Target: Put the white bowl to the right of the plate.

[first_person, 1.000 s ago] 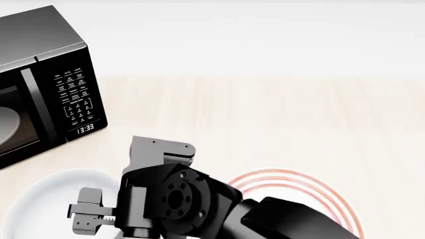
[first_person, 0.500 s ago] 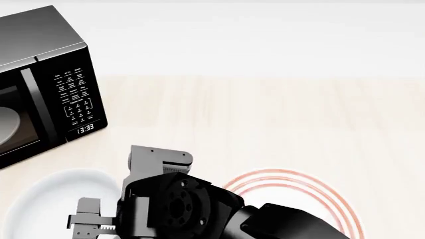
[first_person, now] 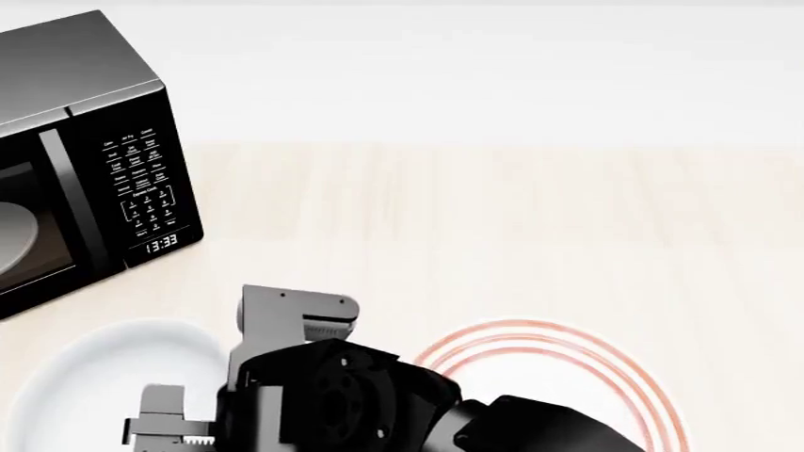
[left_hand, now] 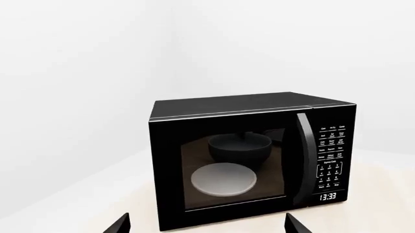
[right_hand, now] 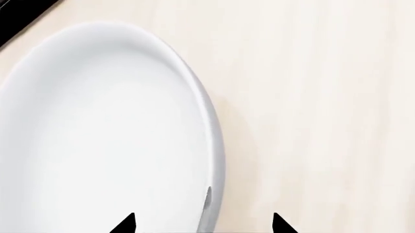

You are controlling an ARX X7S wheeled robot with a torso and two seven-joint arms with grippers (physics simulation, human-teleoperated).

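Note:
The white bowl point(first_person: 88, 377) sits at the near left of the table, its right side hidden by my right arm point(first_person: 327, 395). The plate point(first_person: 603, 367) with red-orange rings lies to the right of the bowl, partly hidden by the same arm. In the right wrist view the bowl point(right_hand: 97, 136) fills about the left half of the picture. My right gripper point(right_hand: 204, 224) is open, one fingertip inside the bowl's rim and one outside. My left gripper point(left_hand: 206, 225) is open and empty, facing the microwave; it does not show in the head view.
A black microwave point(first_person: 75, 141) stands at the far left, door shut, clock reading 13:33. In the left wrist view a pale grey round dish point(left_hand: 224, 178) shows through its door point(left_hand: 227, 165). The light wooden table point(first_person: 503, 217) extends behind and to the right of the plate.
My right arm and wrist have moved toward the near edge and lower in the head view, over the bowl's right side. Bowl, plate and microwave have not moved.

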